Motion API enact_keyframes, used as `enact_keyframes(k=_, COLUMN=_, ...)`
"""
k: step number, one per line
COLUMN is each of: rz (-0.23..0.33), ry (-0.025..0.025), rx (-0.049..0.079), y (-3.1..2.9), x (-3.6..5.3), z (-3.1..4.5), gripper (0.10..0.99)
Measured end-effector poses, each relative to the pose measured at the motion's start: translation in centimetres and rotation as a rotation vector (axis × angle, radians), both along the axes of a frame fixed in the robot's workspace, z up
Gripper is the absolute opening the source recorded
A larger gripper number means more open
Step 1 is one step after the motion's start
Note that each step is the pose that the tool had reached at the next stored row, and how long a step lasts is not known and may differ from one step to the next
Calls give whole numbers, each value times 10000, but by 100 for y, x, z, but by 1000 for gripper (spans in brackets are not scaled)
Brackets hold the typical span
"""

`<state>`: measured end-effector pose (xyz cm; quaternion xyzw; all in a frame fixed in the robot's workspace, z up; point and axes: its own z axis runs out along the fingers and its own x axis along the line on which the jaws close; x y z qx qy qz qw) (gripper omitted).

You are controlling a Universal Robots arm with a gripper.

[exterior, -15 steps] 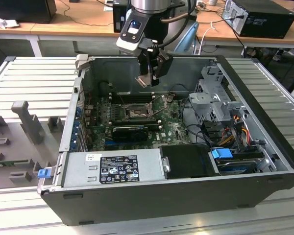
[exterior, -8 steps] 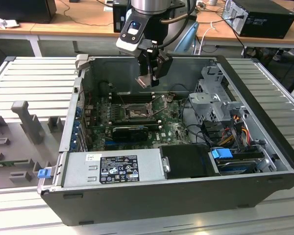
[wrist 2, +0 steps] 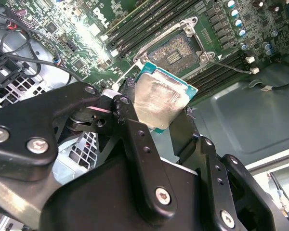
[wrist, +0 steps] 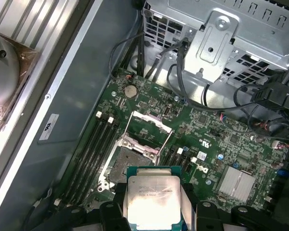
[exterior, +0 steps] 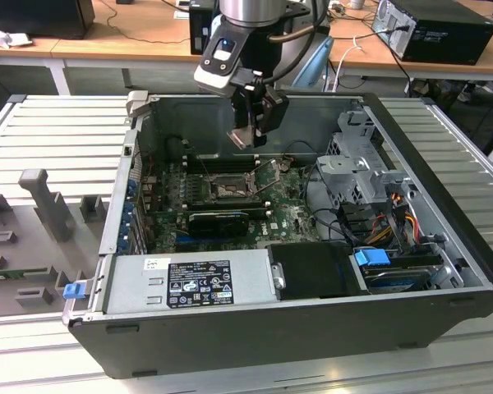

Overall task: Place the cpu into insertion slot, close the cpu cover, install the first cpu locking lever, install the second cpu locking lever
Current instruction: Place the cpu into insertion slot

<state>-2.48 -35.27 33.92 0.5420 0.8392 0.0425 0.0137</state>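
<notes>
Aloft, the hand (wrist: pixel 153 216) pinches the flat silvery cpu (wrist: pixel 152 192) (square, teal-rimmed).

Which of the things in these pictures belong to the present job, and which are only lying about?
Belong to the job: chip, held in the gripper; empty socket; open cover frame at its edge.
Only lying about: graphics card; power supply; drive cage; memory slots.
</notes>
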Motion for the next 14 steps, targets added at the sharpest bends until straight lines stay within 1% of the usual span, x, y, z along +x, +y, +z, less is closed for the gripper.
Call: enact_keyframes(k=14, rz=-190, ry=0, rx=1, y=0, x=0, z=-53, gripper=529)
